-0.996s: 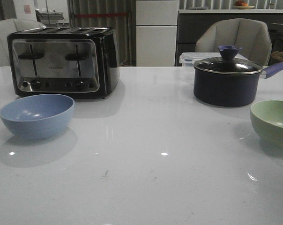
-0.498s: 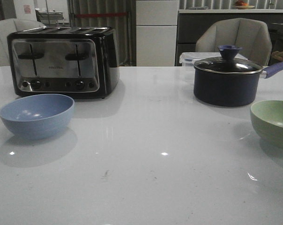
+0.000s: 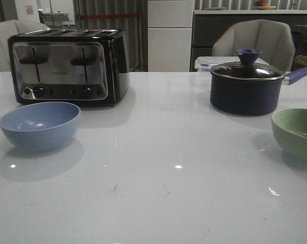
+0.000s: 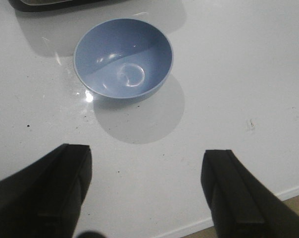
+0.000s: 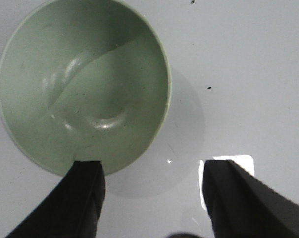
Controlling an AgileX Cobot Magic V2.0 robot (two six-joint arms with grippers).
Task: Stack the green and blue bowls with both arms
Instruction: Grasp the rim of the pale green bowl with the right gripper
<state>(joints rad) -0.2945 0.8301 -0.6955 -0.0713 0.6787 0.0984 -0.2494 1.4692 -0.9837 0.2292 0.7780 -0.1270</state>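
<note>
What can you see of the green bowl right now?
The green bowl is a plain round bowl, pale sage green with a matte look, upright and empty. It sits on the white table at the robot's right, cut off by the edge of the front view, in front of the saucepan. Faint glare and specks mark its inside. The right gripper hangs above it, open; one of its fingers overlaps the rim in the wrist view. Contact cannot be told.

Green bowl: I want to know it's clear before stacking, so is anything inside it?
The green bowl looks empty in the right wrist view: only bare glazed surface and highlights. One finger of the open right pincer covers a bit of its rim.
</note>
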